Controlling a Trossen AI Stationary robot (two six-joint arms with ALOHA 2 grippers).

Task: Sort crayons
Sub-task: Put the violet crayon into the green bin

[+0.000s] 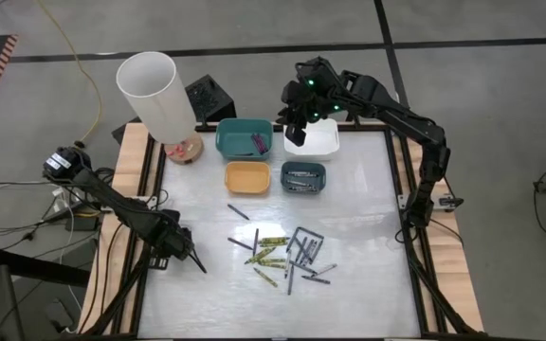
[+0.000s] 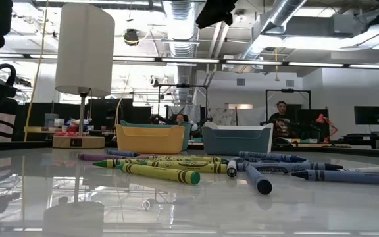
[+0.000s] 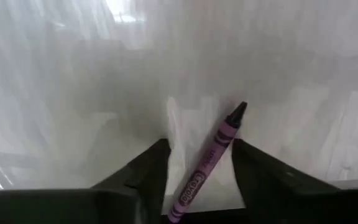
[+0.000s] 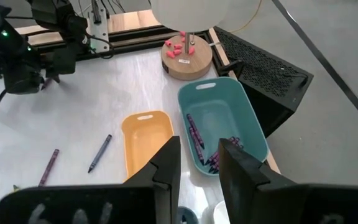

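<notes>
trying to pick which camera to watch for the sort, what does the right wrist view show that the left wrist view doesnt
Only the right wrist view: the teal bin with purple crayons in it, the empty yellow bin, the lamp base, a blue crayon loose on the table, and the left arm farther off.

Only the left wrist view: a purple crayon lying between the left gripper fingers, which stand apart around it.

Both: the white tabletop and purple crayons; the right gripper hovers over the bins.
</notes>
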